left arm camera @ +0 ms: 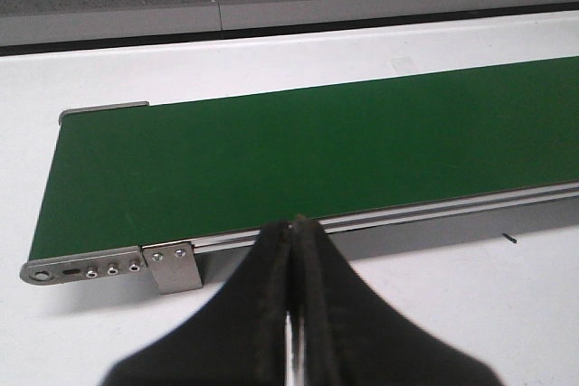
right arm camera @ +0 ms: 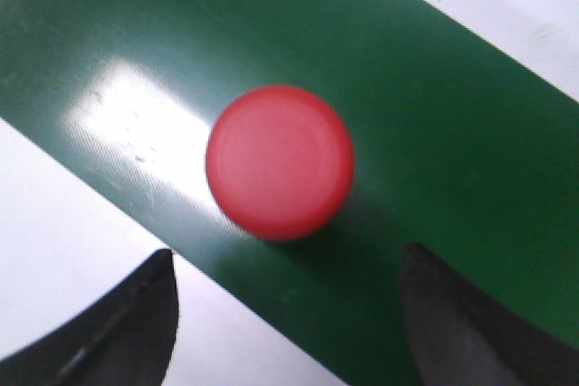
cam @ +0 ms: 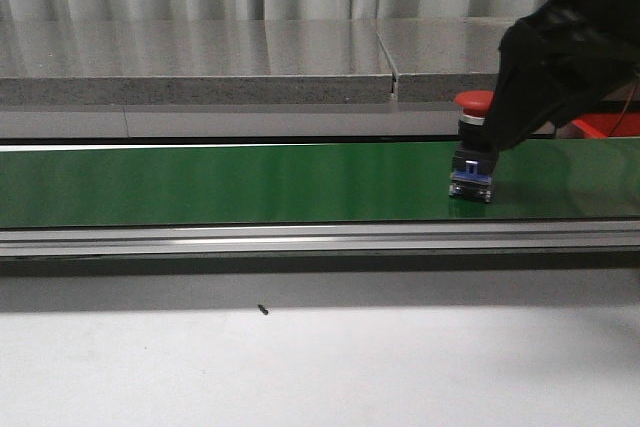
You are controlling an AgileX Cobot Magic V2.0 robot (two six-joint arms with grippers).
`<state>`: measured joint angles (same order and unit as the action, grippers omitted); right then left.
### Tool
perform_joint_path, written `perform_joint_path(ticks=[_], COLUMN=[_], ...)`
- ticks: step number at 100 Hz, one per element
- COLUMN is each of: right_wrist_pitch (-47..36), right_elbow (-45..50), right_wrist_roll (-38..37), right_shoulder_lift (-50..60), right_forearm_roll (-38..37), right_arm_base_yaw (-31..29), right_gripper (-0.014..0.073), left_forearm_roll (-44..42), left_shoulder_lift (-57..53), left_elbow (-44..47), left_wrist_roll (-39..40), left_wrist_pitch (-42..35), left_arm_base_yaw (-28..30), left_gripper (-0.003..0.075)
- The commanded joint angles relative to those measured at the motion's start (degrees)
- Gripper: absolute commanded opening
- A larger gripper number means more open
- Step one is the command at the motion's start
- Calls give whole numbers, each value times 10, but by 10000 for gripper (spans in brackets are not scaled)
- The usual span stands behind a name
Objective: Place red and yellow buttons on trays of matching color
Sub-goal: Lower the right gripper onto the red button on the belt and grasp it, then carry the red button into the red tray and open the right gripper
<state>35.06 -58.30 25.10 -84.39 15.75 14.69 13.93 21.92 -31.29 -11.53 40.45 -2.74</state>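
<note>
- Nearest the front camera lay the pale grey desk point(cam: 320, 367), bare there but for a tiny dark speck point(cam: 262, 310), perhaps a screw; too small to tell.
- The red mushroom-headed push button on a dark body with a blue base point(cam: 473, 147) stood upright on the green conveyor belt point(cam: 220, 185), towards the belt's right end.
- It looked rigid, hard plastic and probably light; the domed red cap looked smooth and likely slippery, and the tall narrow body would tip easily if nudged from one side.
- The surest hold seemed to be across the dark body beneath the cap, so the overhanging cap would catch on the fingers if the grip slid.
- The right gripper point(right arm camera: 289, 314) hung over the button with its jaws spread wide, one on each side of the cap and touching nothing.
- The left gripper point(left arm camera: 291, 250) was pressed closed with nothing in it, at the belt's other end, well apart from the button.
- A red tray point(cam: 605, 127) showed partly behind the right arm, just beyond the belt; no yellow button or yellow tray was visible.
- The belt's metal side rail point(cam: 320, 239) ran along the near edge, a low lip to clear.
</note>
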Motion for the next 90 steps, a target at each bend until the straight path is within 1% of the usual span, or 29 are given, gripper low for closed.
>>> perform_joint_path(ticks=[1, 8, 13, 18, 19, 20, 22, 25, 30, 37, 49, 58, 74, 90], right_wrist_pitch=[-34, -42, -53, -59, -60, -61, -62, -64, -69, -79, -94, -98, -98, -91], right_elbow=[-29, -36, -36, -36, -36, -36, -36, -36, -36, -36, -36, -38, -52, -81], right_wrist_roll=[10, 10, 10, 10, 10, 10, 10, 10, 10, 10, 9, 9, 10, 10], right_shoulder_lift=[-1, -13, -19, -23, -22, -22, -22, -22, -22, -22, -13, 2, 27, 30], right_forearm_roll=[25, 33, 36, 36, 36, 36, 36, 36, 36, 36, 39, 38, 26, 25], right_arm_base_yaw=[0, 0, 0, 0, 0, 0, 0, 0, 0, 0, -4, -24, -96, -188], right_gripper=[517, 512, 486, 426, 392, 392, 342, 304, 213, 151, 140, 140, 140, 140], left_forearm_roll=[10, 10, 10, 10, 10, 10, 10, 10, 10, 10, 10, 10, 10, 10], left_shoulder_lift=[4, 4, 4, 4, 4, 4, 4, 4, 4, 4, 4, 4, 4, 4], left_elbow=[-14, -14, -14, -14, -14, -14, -14, -14, -14, -14, -14, -14, -14, -14], left_wrist_roll=[5, 5, 5, 5, 5, 5, 5, 5, 5, 5, 5, 5, 5, 5], left_wrist_pitch=[-37, -37, -37, -37, -37, -37, -37, -37, -37, -37, -37, -37, -37, -37], left_arm_base_yaw=[-4, -4, -4, -4, -4, -4, -4, -4, -4, -4, -4, -4, -4, -4], left_gripper=[-20, -20, -20, -20, -20, -20, -20, -20, -20, -20, -20, -20, -20, -20])
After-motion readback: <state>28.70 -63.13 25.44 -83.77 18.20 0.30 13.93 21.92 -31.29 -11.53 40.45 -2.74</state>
